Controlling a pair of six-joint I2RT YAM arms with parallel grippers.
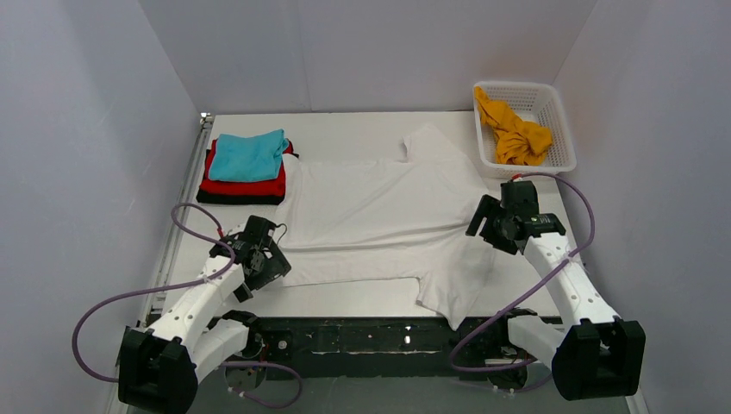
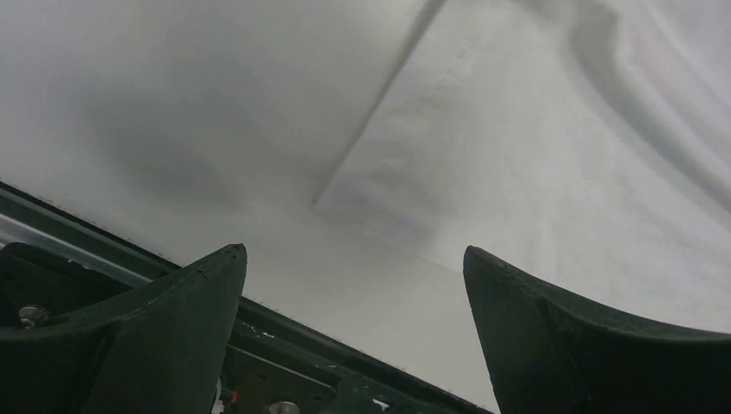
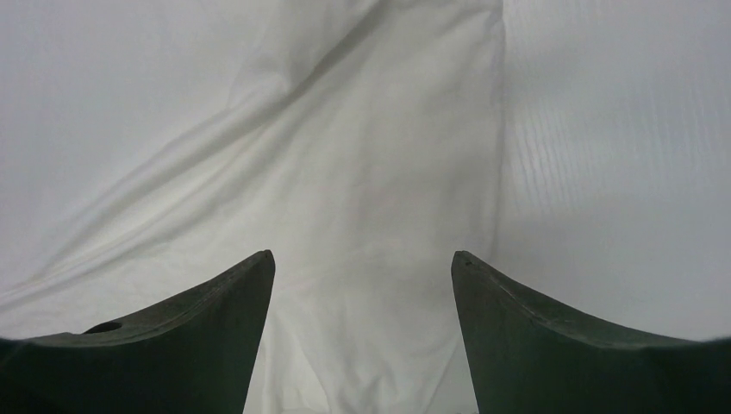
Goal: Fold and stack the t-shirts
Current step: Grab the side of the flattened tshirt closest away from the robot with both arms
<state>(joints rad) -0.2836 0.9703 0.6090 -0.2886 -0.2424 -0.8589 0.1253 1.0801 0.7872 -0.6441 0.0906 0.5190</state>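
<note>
White t-shirt point(image 1: 379, 216) spread flat mid-bench point(image 1: 345, 297), sleeves at the right end. Left claw point(image 2: 353, 259) wide open, empty, over the shirt's near-left hem corner. Right claw point(image 3: 362, 259) open, empty, over the near sleeve. Far left: teal tee point(image 1: 248, 155) on red tee point(image 1: 246, 185) on black tee point(image 1: 237, 198), folded. Orange-yellow tee point(image 1: 515, 134) bunched in basket point(image 1: 556, 112), far right.

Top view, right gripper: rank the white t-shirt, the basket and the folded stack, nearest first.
1. The white t-shirt: spread mid-table, its sleeve right below the right gripper.
2. The basket: back right corner, beyond the gripper.
3. The folded stack: back left, across the whole shirt.
</note>
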